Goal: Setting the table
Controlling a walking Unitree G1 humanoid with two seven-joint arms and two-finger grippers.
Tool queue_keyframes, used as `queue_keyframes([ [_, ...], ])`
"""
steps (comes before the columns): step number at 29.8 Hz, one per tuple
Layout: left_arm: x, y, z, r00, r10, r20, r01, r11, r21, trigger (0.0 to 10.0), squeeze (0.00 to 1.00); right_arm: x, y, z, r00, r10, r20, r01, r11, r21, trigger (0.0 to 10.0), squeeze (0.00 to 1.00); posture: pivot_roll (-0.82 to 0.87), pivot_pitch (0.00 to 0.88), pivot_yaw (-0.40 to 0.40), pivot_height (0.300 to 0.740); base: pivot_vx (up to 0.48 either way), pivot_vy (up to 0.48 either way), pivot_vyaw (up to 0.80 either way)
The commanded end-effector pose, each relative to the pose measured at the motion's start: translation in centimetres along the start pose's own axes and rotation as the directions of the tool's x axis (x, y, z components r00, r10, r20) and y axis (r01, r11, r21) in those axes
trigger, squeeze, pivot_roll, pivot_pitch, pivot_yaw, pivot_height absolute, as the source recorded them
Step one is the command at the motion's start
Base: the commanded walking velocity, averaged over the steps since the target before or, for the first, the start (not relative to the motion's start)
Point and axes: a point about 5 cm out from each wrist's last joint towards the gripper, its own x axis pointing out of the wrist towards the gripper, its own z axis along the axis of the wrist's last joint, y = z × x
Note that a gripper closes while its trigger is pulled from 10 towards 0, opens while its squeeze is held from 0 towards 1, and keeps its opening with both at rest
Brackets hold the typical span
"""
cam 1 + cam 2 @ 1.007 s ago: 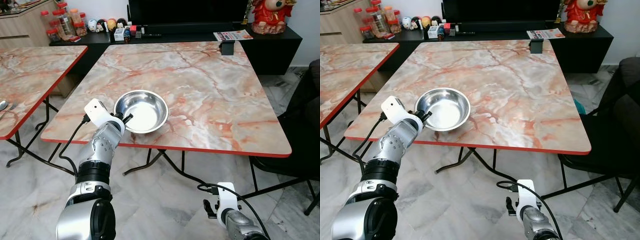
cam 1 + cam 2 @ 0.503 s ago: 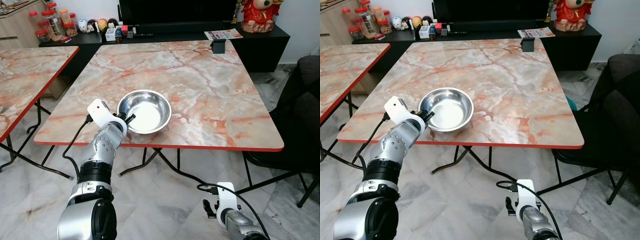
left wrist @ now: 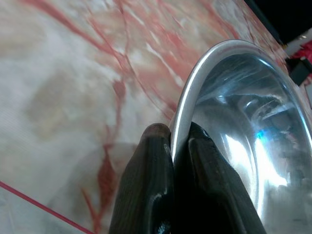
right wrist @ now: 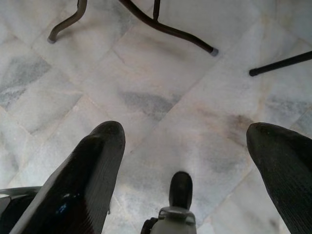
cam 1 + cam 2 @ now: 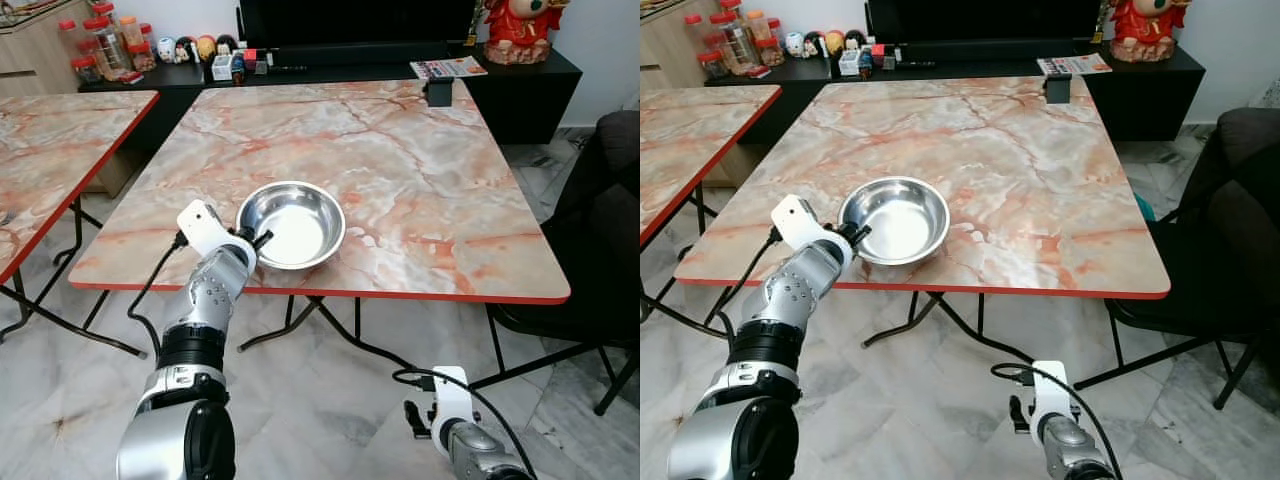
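Near the table's [image 5: 420,180] front-left edge, the left gripper [image 5: 254,240] pinches the steel bowl's [image 5: 292,223] rim (to position it); the right gripper [image 4: 183,161] hangs spread.

the left tool [image 5: 258,240] has nudged the steel bowl [image 5: 291,223] (pinched at its rim) slightly inward on the table.
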Motion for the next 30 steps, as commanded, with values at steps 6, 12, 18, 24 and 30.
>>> queue_keyframes([
  [6, -0.16, -0.42, 0.39, 1.0, -0.027, 0.011, 0.027, 1.0, 0.005, 10.0, 0.0, -0.03, 0.21, -0.31, 1.0, 0.0, 0.007, 0.0, 1.0, 0.011, 10.0, 0.0, -0.12, 0.023, 0.093, 0.74, 0.0, 0.0, 0.0],
  [12, -0.2, -0.5, 0.42, 0.999, -0.028, 0.015, 0.028, 1.0, 0.012, 10.0, 0.0, -0.04, 0.18, -0.39, 1.0, 0.0, 0.005, 0.0, 1.0, 0.014, 10.0, 0.0, -0.11, 0.023, 0.091, 0.74, 0.127, 0.0, 0.0],
  [18, -0.2, -0.37, 0.59, 0.999, -0.022, 0.025, 0.022, 1.0, 0.014, 10.0, 0.0, -0.05, 0.12, -0.36, 1.0, 0.011, 0.001, -0.011, 1.0, 0.001, 10.0, 0.0, -0.11, 0.008, 0.088, 0.74, 0.273, 0.0, 0.0],
  [24, -0.18, -0.49, 0.75, 0.999, -0.026, 0.032, 0.025, 1.0, 0.016, 10.0, 0.0, -0.05, 0.07, -0.27, 1.0, 0.011, 0.007, -0.011, 1.0, -0.001, 10.0, 0.0, -0.11, 0.003, 0.087, 0.74, 0.287, 0.0, 0.0],
  [30, -0.14, -0.48, 1.04, 0.999, -0.024, 0.041, 0.024, 1.0, 0.016, 10.0, 0.0, -0.03, 0.07, -0.16, 1.0, 0.011, 0.009, -0.011, 1.0, 0.003, 10.0, 0.0, -0.1, 0.011, 0.085, 0.74, 0.3, 0.0, 0.0],
])
